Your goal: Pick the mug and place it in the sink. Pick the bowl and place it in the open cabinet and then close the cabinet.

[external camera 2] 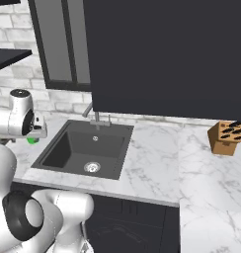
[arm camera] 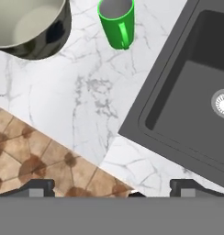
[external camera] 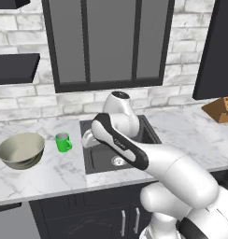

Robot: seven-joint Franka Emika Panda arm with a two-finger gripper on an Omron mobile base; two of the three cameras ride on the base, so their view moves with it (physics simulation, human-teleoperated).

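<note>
Hand view shows the gripper point(arm camera: 112, 187) spread wide off to one side of the green mug point(arm camera: 116, 22): likely light, rigid, slippery; pinch its rim.

- I see the sink point(external camera 2: 85, 148) set in the marble counter point(external camera 2: 152, 158) — faucet point(external camera 2: 96, 118) at its back edge.
- A knife block point(external camera 2: 225, 138) stands far right.
- A sliver of green mug point(external camera 2: 31, 140) peeks behind my arm.
</note>
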